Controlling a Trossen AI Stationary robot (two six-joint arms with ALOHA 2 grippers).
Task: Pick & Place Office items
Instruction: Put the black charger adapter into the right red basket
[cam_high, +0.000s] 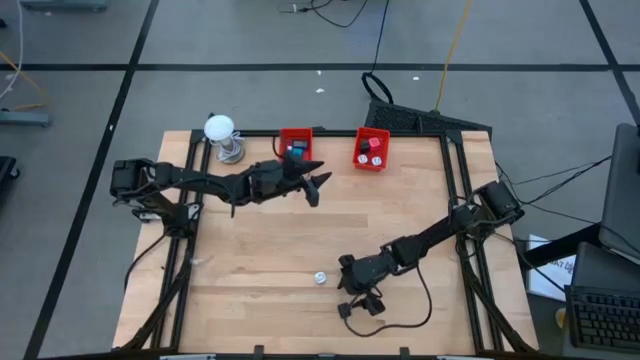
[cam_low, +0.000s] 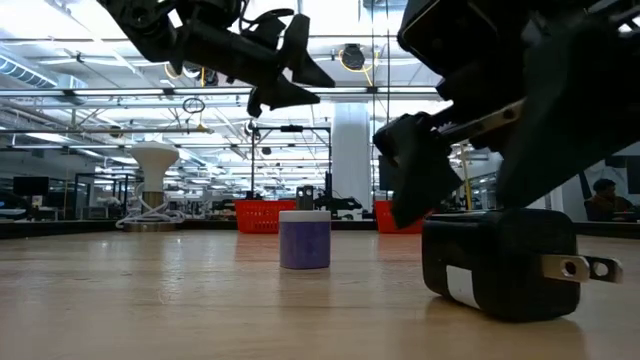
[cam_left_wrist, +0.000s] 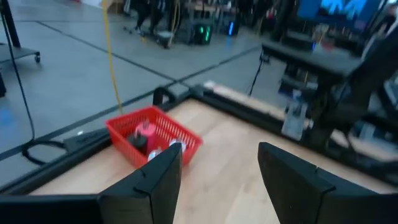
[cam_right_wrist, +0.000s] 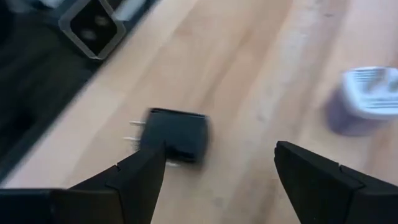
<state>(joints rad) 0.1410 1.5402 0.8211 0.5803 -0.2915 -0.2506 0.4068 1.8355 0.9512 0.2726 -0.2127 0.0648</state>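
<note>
Right pincer (cam_right_wrist: 214, 177) gapes released over one black plug (cam_right_wrist: 176, 135); two red bins (cam_high: 296, 143) at the desk's far edge hold small items.

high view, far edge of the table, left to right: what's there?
White ball on a metal stand → left red bin, with the open left gripper just in front of it → right red bin.
</note>
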